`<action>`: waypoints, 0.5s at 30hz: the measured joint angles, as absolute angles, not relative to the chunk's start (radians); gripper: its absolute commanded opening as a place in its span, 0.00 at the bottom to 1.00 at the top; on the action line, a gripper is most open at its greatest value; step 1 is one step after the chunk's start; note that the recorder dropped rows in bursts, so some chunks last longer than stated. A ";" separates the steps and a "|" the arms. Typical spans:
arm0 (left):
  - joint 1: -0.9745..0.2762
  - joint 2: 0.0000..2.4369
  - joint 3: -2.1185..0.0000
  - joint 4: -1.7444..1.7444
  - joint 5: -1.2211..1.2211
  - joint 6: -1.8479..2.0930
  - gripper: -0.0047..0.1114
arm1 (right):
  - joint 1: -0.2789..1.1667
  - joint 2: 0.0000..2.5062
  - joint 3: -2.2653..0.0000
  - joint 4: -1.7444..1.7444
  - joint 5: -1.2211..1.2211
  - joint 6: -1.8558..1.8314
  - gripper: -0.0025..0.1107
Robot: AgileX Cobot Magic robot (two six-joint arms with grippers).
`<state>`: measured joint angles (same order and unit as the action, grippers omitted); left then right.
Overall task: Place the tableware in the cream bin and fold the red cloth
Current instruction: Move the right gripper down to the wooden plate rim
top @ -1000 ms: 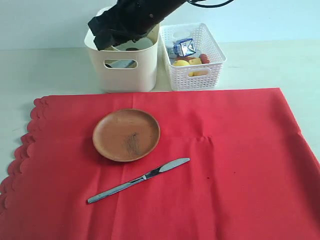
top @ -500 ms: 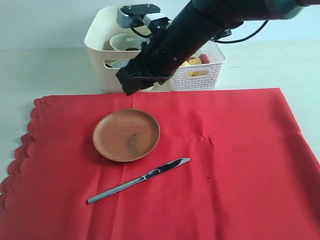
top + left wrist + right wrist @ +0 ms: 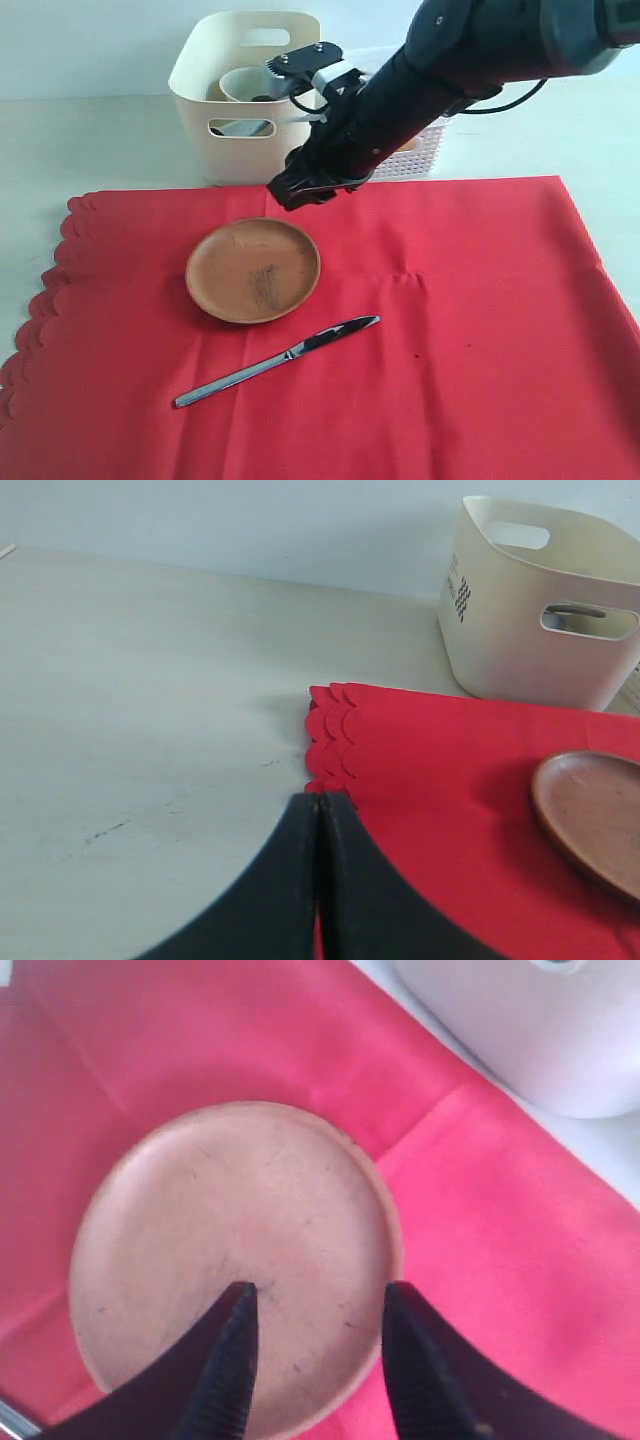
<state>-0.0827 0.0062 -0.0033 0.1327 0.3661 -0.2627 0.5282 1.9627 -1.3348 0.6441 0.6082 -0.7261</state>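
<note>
The red cloth (image 3: 460, 300) lies spread flat on the table. On it rest the round brown wooden plate (image 3: 252, 270) and, nearer the front, the steel knife (image 3: 275, 361). My right gripper (image 3: 303, 188) hovers between the cream bin (image 3: 245, 140) and the plate's far rim. In the right wrist view this gripper (image 3: 320, 1295) is open above the plate (image 3: 220, 1240) with nothing between its fingers. A white bowl (image 3: 243, 83) sits inside the bin. My left gripper (image 3: 320, 800) is shut at the cloth's scalloped edge (image 3: 335, 730), and it does not show in the exterior view.
A white lattice basket (image 3: 425, 155) stands right of the cream bin, mostly hidden behind my right arm. Bare table (image 3: 140, 680) stretches left of the cloth. The cloth's right half carries nothing.
My right arm has swung from over the cream bin down towards the plate, uncovering the bowl in the bin. Plate, knife and cloth have not moved.
</note>
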 measured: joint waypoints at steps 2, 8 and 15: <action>-0.083 0.006 -0.003 0.133 0.366 -0.263 0.04 | 0.515 1.963 -1.335 0.640 0.613 -0.744 0.36; -0.083 0.006 -0.003 0.133 0.366 -0.263 0.04 | 0.492 1.975 -1.335 0.638 0.672 -0.802 0.35; -0.083 0.006 -0.003 0.133 0.366 -0.263 0.04 | 0.459 2.027 -1.335 0.646 0.679 -0.831 0.35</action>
